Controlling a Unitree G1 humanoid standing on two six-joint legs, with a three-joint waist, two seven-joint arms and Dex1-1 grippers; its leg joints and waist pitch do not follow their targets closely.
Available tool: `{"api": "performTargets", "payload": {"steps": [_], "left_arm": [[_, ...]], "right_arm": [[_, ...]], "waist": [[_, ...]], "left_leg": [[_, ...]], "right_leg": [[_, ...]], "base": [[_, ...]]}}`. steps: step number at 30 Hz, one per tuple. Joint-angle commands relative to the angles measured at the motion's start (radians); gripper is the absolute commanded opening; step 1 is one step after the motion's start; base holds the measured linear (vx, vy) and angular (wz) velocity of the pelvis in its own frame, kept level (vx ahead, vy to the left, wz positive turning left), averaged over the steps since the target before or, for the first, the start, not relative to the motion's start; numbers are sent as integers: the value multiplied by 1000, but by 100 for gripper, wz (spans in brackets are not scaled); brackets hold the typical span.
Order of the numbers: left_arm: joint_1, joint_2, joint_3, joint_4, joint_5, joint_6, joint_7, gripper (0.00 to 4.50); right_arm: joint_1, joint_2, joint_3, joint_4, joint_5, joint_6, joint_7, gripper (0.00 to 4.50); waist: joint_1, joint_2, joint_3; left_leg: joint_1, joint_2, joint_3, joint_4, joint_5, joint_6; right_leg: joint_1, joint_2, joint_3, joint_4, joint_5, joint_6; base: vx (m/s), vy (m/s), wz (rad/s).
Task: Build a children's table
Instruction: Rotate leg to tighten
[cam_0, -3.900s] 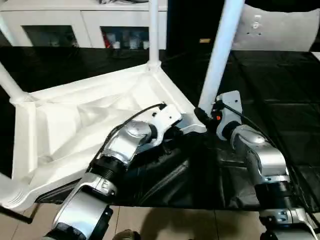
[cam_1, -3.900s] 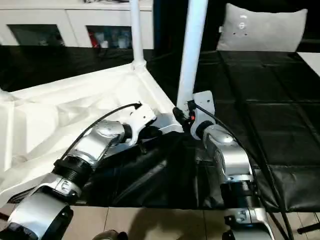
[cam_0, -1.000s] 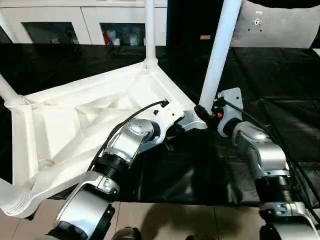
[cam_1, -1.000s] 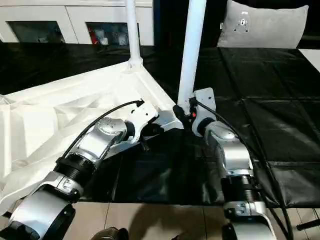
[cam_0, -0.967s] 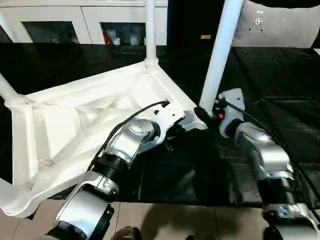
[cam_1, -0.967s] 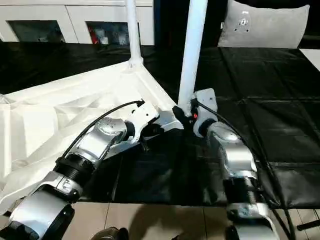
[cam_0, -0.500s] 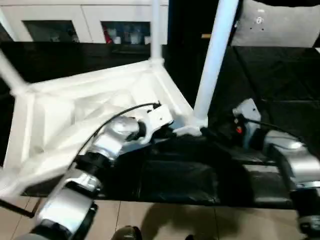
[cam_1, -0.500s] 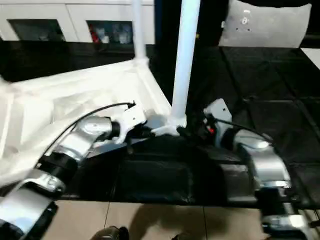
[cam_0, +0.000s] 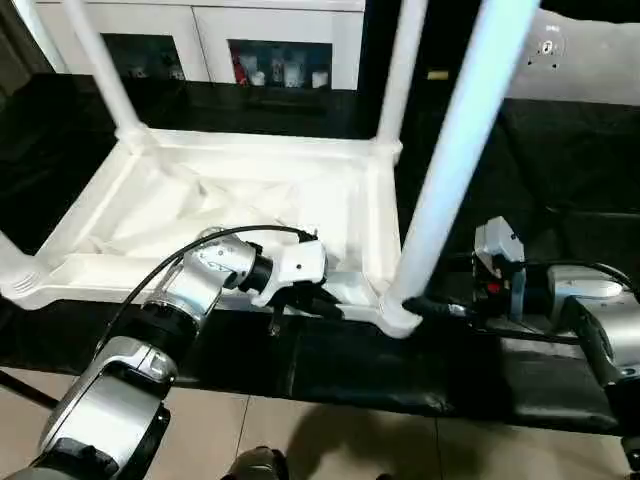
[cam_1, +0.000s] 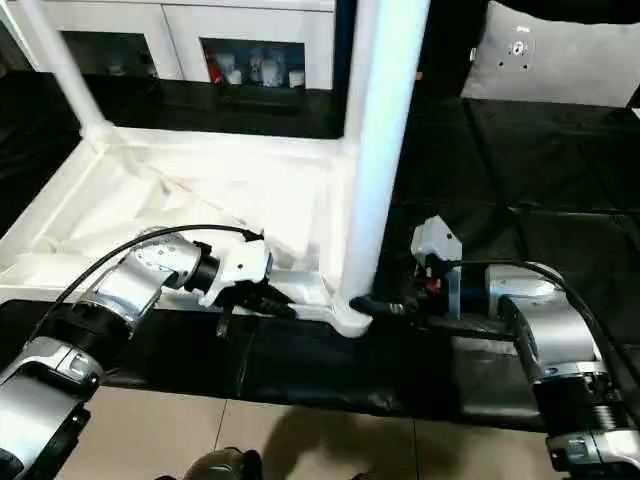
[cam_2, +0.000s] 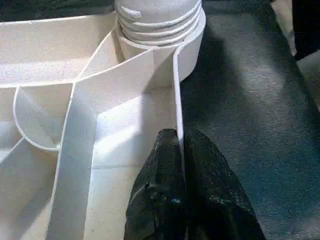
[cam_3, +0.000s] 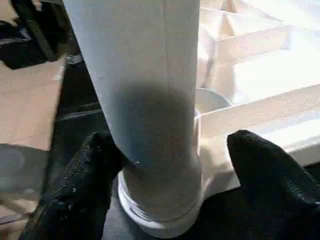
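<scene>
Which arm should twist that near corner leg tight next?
Right, probably. Its tool stands open around the leg at the socket; the left tool is pinched on the tabletop's rim, steadying it.

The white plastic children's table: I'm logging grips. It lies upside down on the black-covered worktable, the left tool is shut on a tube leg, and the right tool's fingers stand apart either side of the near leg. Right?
Not quite. The left tool is shut on the thin rim wall of the white plastic children's table, not on a leg, as the left wrist view shows. The rest holds: the right tool straddles the near white tube leg.
</scene>
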Motion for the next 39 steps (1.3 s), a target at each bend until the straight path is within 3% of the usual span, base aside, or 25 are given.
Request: {"api": "performTargets", "payload": {"steps": [1, 7, 13, 21, 26, 28, 31, 33, 34, 35, 36, 38, 39], "left_arm": [[3, -11, -35, 0, 1, -31, -44, 0], [3, -10, -36, 6, -6, -42, -75, 0], [2, -8, -37, 12, -4, -48, -83, 0], [2, 3, -43, 22, 16, -29, -69, 0], [-1, -17, -12, 20, 11, 58, 9, 0], [-3, -29, -4, 8, 23, 113, 68, 0], [-4, -50, 6, -13, 30, 180, 129, 0], [-5, -110, 34, -48, 31, 302, 259, 0], [-7, -138, 45, -59, 34, 347, 314, 0], [-9, -164, 54, -67, 38, 385, 364, 0], [-11, -182, 59, -71, 42, 406, 396, 0], [-15, -217, 67, -79, 49, 440, 459, 0], [-21, -241, 71, -75, 51, 452, 495, 0]], "right_arm": [[-5, -10, 11, -24, 16, 13, 26, 328], [-12, -5, 25, -4, 18, 16, 57, 283], [-16, -6, 32, -3, 31, 30, 68, 220], [8, -7, 42, -37, 48, 72, 91, 194], [41, 27, 36, -88, 62, 111, 23, 193], [37, 58, 37, -84, 23, 138, -78, 193], [22, 96, 40, -64, -32, 158, -196, 193], [-19, 182, 27, -37, -107, 269, -427, 193], [-35, 219, 14, -31, -127, 316, -517, 193], [-48, 252, 1, -27, -138, 357, -587, 192], [-57, 274, -6, -23, -148, 377, -631, 192], [-71, 309, -15, -14, -161, 389, -708, 191], [-83, 335, -30, 2, -168, 389, -761, 191]], "waist": [[-2, -17, -69], [-1, -18, -70], [0, -17, -72], [0, -18, -71], [1, -17, -68], [-3, -17, -63], [-12, -19, -50], [-29, -21, -35], [-36, -25, -32], [-47, -21, -36], [-56, -21, -39], [-63, -19, -41], [-66, -22, -43]], "left_leg": [[29, 77, -23, -60, -92, 139], [29, 75, -23, -61, -97, 125], [29, 75, -24, -58, -80, 136], [29, 74, -23, -59, -82, 135], [30, 75, -24, -61, -91, 124], [29, 74, -25, -66, -116, 107], [36, 70, -26, -77, -217, 51], [39, 65, -36, -89, -304, -7], [36, 65, -40, -93, -316, -22], [39, 66, -46, -99, -331, -49], [41, 65, -48, -99, -351, -56], [45, 65, -43, -99, -341, -50], [40, 64, -40, -101, -307, -37]], "right_leg": [[43, -103, 43, -58, 63, -291], [41, -101, 44, -60, 25, -282], [42, -101, 43, -57, 55, -286], [41, -100, 43, -58, 41, -283], [39, -100, 44, -59, 25, -283], [38, -101, 44, -65, -24, -280], [33, -106, 48, -89, -233, -246], [31, -108, 49, -103, -441, -195], [32, -107, 49, -102, -474, -182], [29, -104, 48, -99, -486, -169], [27, -104, 48, -103, -480, -158], [24, -103, 52, -108, -407, -169], [30, -100, 52, -106, -337, -177]], "base": [[0, 0, 0], [0, 0, 0], [0, 0, 0], [0, 0, 0], [0, 0, 0], [0, 0, 0], [0, 0, 0], [0, 0, 0], [0, 0, 0], [0, 0, 0], [0, 0, 0], [0, 0, 0], [0, 0, 0]]}}
